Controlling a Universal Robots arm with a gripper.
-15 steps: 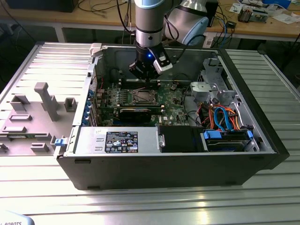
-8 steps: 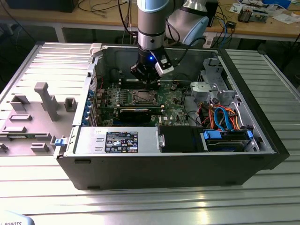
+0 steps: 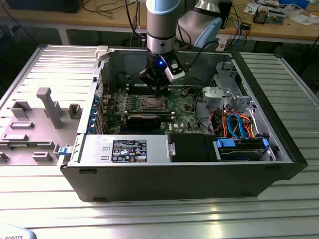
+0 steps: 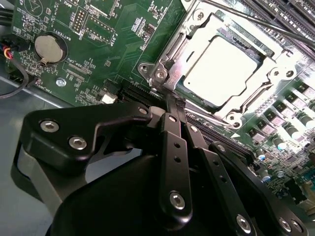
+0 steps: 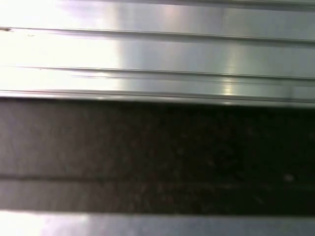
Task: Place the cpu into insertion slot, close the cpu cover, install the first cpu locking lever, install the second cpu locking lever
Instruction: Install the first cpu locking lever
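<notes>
In the second wrist view the cpu (image 4: pixel 227 70) sits flat in the insertion slot (image 4: pixel 193 105), its pale metal top showing through the window of the cpu cover (image 4: pixel 173 44), which lies closed down over it. The gripper (image 4: pixel 173 102) has its two black fingers (image 4: pixel 173 147) pressed together, clenched with nothing between them, their tips at the cover's near corner by the hinge screw (image 4: pixel 160 74). From those tips the chip lies at about two o'clock. A thin locking lever (image 4: pixel 256 19) runs along the far side of the socket, its long axis slanting across that edge. In the exterior view the gripper (image 3: pixel 160 91) hangs just above the socket (image 3: pixel 152 102) inside the open computer case (image 3: pixel 164 177).
</notes>
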